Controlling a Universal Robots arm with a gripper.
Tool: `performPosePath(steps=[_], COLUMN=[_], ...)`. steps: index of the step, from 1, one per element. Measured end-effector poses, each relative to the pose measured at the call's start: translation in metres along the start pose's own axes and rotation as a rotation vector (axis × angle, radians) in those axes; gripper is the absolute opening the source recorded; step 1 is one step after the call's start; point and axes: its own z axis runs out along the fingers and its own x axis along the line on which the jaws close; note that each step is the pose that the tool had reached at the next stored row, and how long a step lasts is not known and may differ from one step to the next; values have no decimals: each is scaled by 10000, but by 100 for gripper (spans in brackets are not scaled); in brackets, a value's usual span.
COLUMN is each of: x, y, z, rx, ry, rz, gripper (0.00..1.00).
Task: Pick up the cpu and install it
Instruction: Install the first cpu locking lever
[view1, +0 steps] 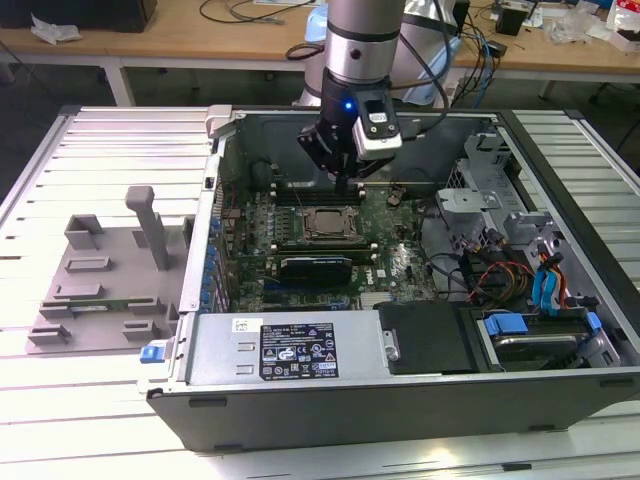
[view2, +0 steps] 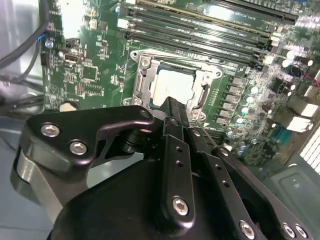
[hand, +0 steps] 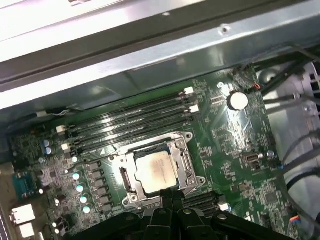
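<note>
Silvery square cpu with thin green rim lies seated in the dark metal-framed socket on the green motherboard, near centre of both wrist views; also visible at. Black claw hangs just above the socket inside the open grey computer case, upper centre of the exterior view; fingers together, gripping nothing.

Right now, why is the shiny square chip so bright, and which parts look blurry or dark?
In both wrist views the cpu sits in the socket, its metal top washed pale by overhead light. In the second wrist view the gripper looms close, dark but fairly sharp. In the exterior view the case shades the motherboard, and the slatted table glares white.
</note>
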Motion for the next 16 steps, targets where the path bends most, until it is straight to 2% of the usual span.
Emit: performPosePath(steps=[4, 9, 12, 16], x=[0, 0, 0, 0], y=[0, 1, 0, 0], z=[0, 1, 0, 0], rx=[-5, -11, -15, -14], ry=[-18, -56, -70, -86], rz=[-816, -2406, -3054, -3689], gripper=[11, 11, 11, 11])
